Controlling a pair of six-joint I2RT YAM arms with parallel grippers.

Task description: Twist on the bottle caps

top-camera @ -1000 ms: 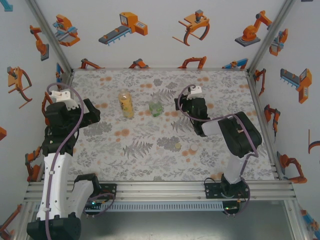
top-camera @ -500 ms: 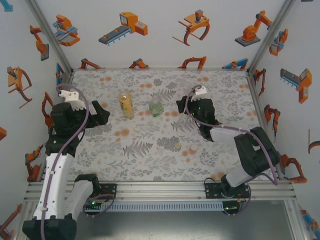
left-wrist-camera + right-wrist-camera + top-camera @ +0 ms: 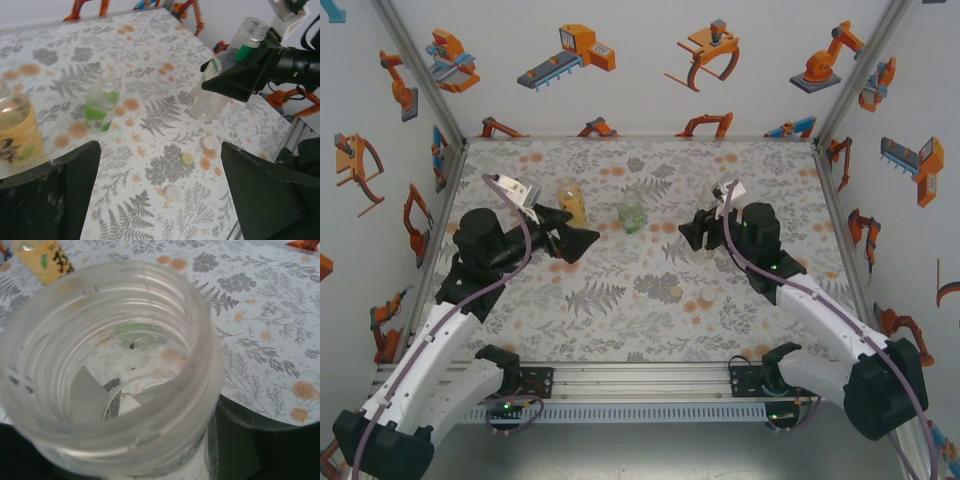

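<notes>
My right gripper [image 3: 701, 231] is shut on the slim clear bottle [image 3: 216, 89], which it holds tilted above the table. The bottle's open threaded mouth [image 3: 150, 405] has no cap on it. The amber-yellow bottle [image 3: 572, 203] and the short green-tinted bottle [image 3: 632, 216] stand uncapped at mid table. My left gripper [image 3: 576, 241] is open and empty, just in front of the amber bottle [image 3: 17, 131]. Three bottle caps lie loose on the table: a white one [image 3: 207, 144], a yellow-green one [image 3: 187, 159] and a pale one [image 3: 172, 192]. In the top view the white cap [image 3: 707, 296] and the yellow-green cap [image 3: 675, 292] lie in front of my right gripper.
The table has a leaf-print cover [image 3: 600, 300]. Walls with robot pictures close it in at the back and sides. An aluminium rail [image 3: 640, 375] with both arm bases runs along the near edge.
Both arms have reached in toward the table's middle. The left gripper swung right to just in front of the amber bottle. The right arm stretched out, still holding the clear bottle.
</notes>
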